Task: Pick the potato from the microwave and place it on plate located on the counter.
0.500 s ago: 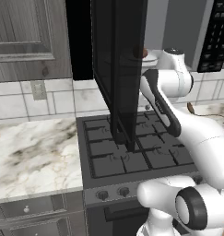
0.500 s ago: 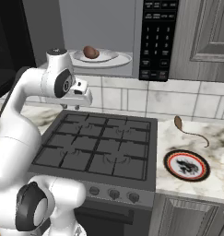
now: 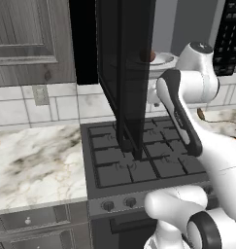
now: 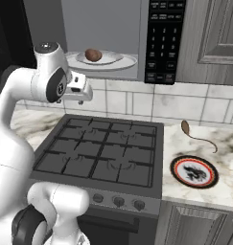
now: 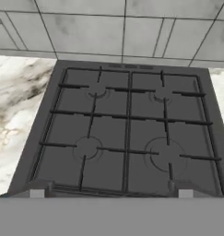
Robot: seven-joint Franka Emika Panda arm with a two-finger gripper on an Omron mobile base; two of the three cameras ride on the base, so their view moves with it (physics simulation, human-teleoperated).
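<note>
Potato [image 4: 93,55] rests on pale dish [image 4: 119,61] inside open microwave [image 4: 165,40]; gripper [image 4: 84,91] above stove [image 4: 103,150], finger state indeterminable.

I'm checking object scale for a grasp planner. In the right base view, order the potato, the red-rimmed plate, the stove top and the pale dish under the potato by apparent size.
1. Stove top
2. Pale dish
3. Plate, but it sits nearer the camera than the dish, so 2 and 3 are unsure
4. Potato
</note>
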